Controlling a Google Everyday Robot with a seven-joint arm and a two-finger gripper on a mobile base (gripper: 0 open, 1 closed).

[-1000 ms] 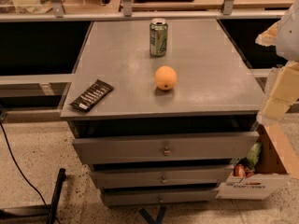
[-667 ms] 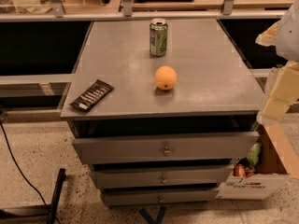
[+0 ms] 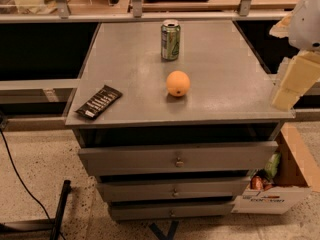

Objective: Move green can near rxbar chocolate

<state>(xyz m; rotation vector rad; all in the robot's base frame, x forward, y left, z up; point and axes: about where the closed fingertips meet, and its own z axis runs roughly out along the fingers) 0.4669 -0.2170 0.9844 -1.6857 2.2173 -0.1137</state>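
Pincer (image 3: 295,79) pale, blocky, at right edge of tabletop (image 3: 225,59); opening cannot be told. Cylindrical green can (image 3: 170,39) far; flat dark rxbar chocolate (image 3: 99,102) near-left; round orange (image 3: 178,83) between.

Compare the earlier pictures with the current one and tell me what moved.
Only the gripper has visibly moved. The gripper hangs at the right edge of the view, beside the table's right side, a little higher and further left than it was. The green can stands upright at the back, the orange in the middle and the rxbar chocolate at the front left corner, all untouched.
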